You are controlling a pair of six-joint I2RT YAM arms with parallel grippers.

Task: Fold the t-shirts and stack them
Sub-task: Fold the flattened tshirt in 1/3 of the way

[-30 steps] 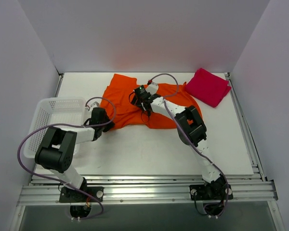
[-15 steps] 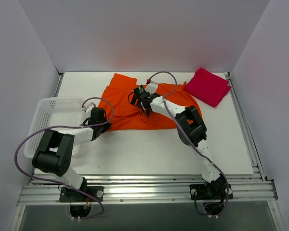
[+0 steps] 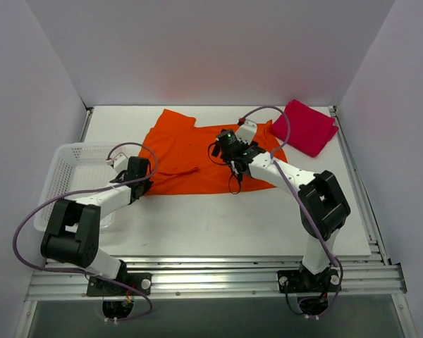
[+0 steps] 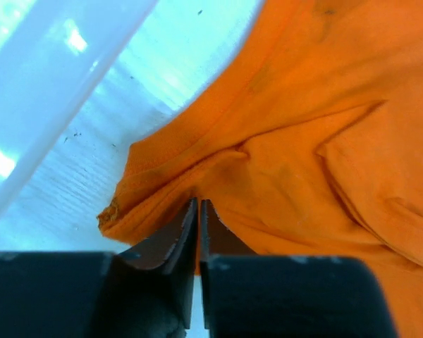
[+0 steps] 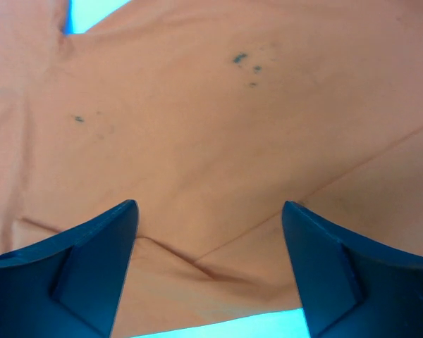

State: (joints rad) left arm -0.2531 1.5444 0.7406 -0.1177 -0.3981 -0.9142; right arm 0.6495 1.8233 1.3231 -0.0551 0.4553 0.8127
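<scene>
Orange t-shirt [image 3: 190,151], limp light cotton, lies spread by the table's [image 3: 218,225] far edge; the folded red t-shirt [image 3: 307,127] sits in the far right corner. The left gripper [image 4: 199,205] pinches the orange hem, and the right gripper [image 5: 209,218] gapes above it. Best grasped at hems and corners

Bare table [image 3: 218,218], lower centre of the top view, between the two arms: open to passage.
Strip of table along the back wall [image 3: 211,56], upper left: narrow, open.
Left edge: white mesh basket [image 3: 63,158] with raised rim, crossed at its lower right corner by the left arm [image 3: 102,201].
Left gripper [image 3: 142,182]: pinched on the lower left corner of the orange t-shirt [image 3: 190,151], just beside the basket.
Centre: orange t-shirt spread low, passable above.
Over its right part: right gripper [image 3: 234,167], jaws wide, with the right arm [image 3: 324,204] slanting to lower right.
Upper right corner: folded red t-shirt [image 3: 307,127], a low mound.
</scene>
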